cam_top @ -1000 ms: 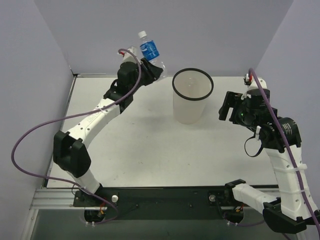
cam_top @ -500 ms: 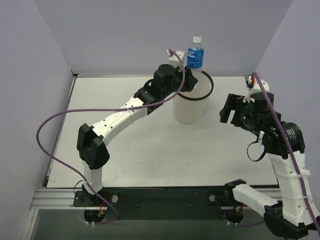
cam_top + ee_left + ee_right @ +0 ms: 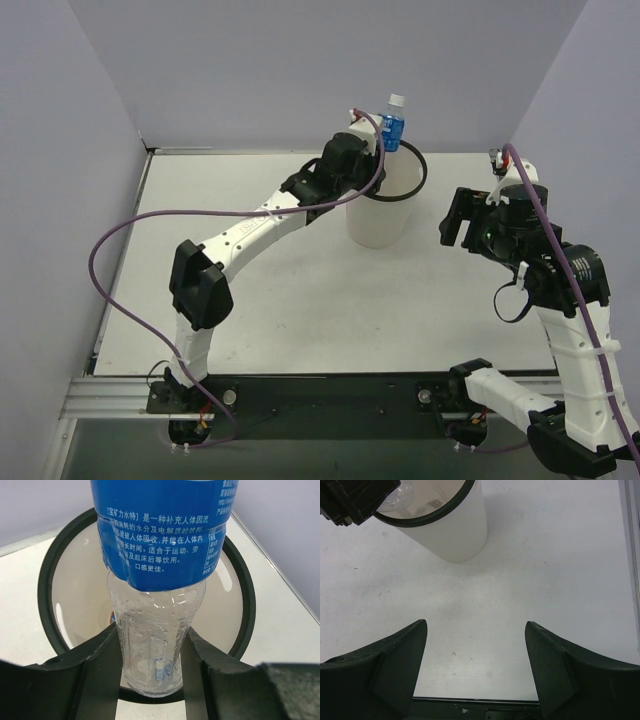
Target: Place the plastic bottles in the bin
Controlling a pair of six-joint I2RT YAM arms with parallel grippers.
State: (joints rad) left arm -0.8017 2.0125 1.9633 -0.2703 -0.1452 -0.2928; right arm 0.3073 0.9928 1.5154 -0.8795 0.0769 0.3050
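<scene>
Since a moment ago my left pincer (image 3: 151, 645) has sunk slightly, pinching the blue-label bottle (image 3: 391, 132) upright over the bin (image 3: 375, 225) mouth so it drops inside; right pincer (image 3: 476, 666) idles spread above the bench (image 3: 530, 570)

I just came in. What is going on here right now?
The left gripper is shut on a blue-labelled bottle, holding it upright over the open mouth of the bin. The bottle has not been let go yet. The right gripper is open and empty, hanging over the table to the right of the bin.
</scene>
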